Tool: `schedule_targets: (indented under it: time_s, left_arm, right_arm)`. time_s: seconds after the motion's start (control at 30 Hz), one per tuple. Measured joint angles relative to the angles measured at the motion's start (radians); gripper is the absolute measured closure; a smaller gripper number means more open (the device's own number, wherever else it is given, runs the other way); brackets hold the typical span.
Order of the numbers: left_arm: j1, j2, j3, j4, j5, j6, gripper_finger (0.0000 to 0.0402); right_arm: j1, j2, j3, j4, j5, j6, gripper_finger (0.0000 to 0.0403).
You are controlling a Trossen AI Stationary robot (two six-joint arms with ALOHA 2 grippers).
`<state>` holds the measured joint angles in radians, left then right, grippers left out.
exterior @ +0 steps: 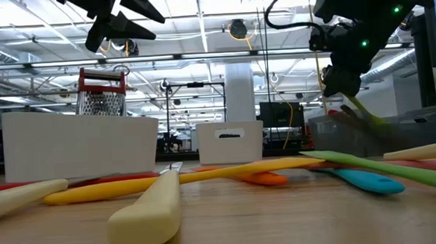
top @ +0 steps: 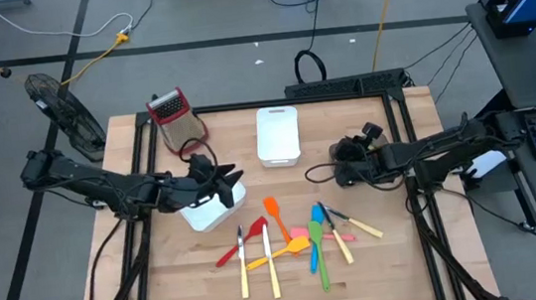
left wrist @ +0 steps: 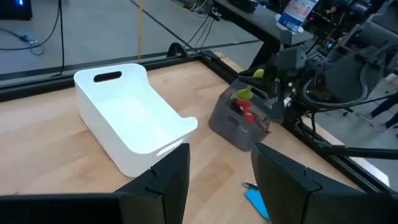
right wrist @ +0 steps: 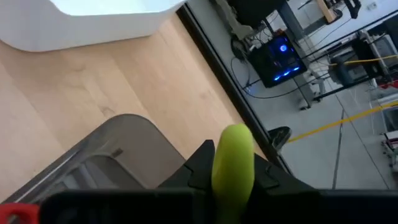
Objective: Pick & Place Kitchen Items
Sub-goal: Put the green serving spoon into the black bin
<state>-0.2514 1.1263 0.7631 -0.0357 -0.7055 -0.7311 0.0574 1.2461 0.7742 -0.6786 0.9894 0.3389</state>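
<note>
The right gripper (right wrist: 231,180) hangs over a grey bin (left wrist: 239,118) near the right side of the table (top: 162,281), its fingers clamped on a yellow-green utensil (right wrist: 233,163) whose rounded end sticks up between them. From the left wrist view the same utensil shows above that bin, and something red (left wrist: 246,112) already lies inside it. In the low view the utensil slants down from the right arm toward the bin. The left gripper (left wrist: 219,180) floats above a white bin (top: 212,206) on the left half of the table, jaws parted with nothing between them. A second white bin (top: 277,134) sits farther back near the middle, and it looks bare inside from the left wrist view. A metal grater (top: 173,115) with a red top stands at the back left corner. The remaining utensils (top: 298,242) lie in a loose heap at the front centre of the table, between the two arms: an orange spatula (top: 275,214), a red one (top: 238,245), a blue one (top: 314,235), a green one (top: 320,259), plus yellow, cream and pink pieces crossing one another. In the low view a cream handle (exterior: 148,211) lies nearest the camera with a long yellow-orange piece (exterior: 184,180) just behind it.
</note>
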Motion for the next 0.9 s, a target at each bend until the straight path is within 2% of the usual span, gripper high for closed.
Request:
schedule_targets:
  time_s: [0.07,0.23,0.33,0.53,0.73,0.9]
  left_arm:
    - [0.004,0.0,0.0,0.0,0.009,0.001,0.0227]
    - [0.017,0.0,0.0,-0.017,0.033,0.003,0.0227]
    - [0.017,0.0,0.0,-0.022,0.034,0.003,0.0227]
    - [0.017,0.0,0.0,-0.022,0.061,0.008,0.0227]
    - [0.017,0.0,0.001,-0.021,0.081,0.016,0.0227]
    - [0.017,0.0,0.001,-0.021,0.116,0.026,0.0227]
  right_arm:
    - [0.0,0.0,0.0,-0.001,-0.012,0.0,0.0367]
    - [0.0,0.0,0.0,-0.008,-0.153,-0.004,0.0372]
    - [0.0,0.0,0.0,-0.008,-0.2,0.022,0.0365]
    - [0.001,0.0,0.0,-0.001,-0.223,0.074,0.0318]
    - [0.002,0.0,0.0,0.049,-0.319,0.073,0.0269]
    - [0.002,-0.008,0.0,0.086,-0.383,0.073,0.0243]
